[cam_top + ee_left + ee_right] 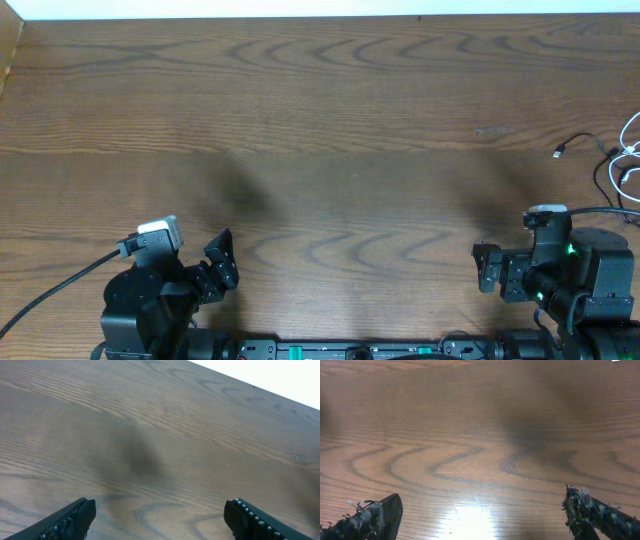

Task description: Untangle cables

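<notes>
The cables, white and black cords looped together, lie at the tabletop's right edge, ahead and to the right of the right claw. That claw is nearer; the left claw sits well apart. Both claws gape wide, empty.

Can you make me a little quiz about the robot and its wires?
1. Where do the cables lie on the table?
A. in the middle
B. at the far right edge
C. under the left arm
2. Fill the gap: the left tool and the right tool both stand ____.
3. True or false: the left tool grips a cable.

Key: 1 B; 2 open; 3 false, it holds nothing.
</notes>
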`<state>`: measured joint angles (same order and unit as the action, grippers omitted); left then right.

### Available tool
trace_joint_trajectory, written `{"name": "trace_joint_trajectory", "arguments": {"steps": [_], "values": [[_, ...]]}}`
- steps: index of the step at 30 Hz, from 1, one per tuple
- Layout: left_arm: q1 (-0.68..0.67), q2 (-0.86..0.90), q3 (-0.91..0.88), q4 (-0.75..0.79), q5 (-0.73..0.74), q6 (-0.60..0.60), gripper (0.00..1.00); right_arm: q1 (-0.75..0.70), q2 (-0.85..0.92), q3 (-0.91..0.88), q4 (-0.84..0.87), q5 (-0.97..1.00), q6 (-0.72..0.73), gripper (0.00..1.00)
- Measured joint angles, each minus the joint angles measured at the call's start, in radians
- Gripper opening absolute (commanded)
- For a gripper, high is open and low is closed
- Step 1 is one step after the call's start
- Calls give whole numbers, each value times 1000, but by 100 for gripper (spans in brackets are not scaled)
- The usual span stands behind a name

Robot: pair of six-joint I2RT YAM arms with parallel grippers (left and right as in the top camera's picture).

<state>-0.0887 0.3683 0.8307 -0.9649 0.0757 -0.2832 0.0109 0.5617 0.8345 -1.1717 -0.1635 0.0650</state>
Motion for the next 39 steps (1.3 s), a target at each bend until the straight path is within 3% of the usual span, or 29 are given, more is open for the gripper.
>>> {"name": "trace_joint_trajectory", "arguments": {"steps": [12,17,29,39], "values": [[0,0,0,0,0,0,87,0,-126,-39,53,4,0,99],[0,0,0,0,0,0,87,0,-235,-93,223,6,-5,99],[0,0,-1,0,0,0,87,0,-497,-427,697,1,-9,99],[0,0,-2,0,0,0,87,0,-550,-628,1130,0,-10,99]]}}
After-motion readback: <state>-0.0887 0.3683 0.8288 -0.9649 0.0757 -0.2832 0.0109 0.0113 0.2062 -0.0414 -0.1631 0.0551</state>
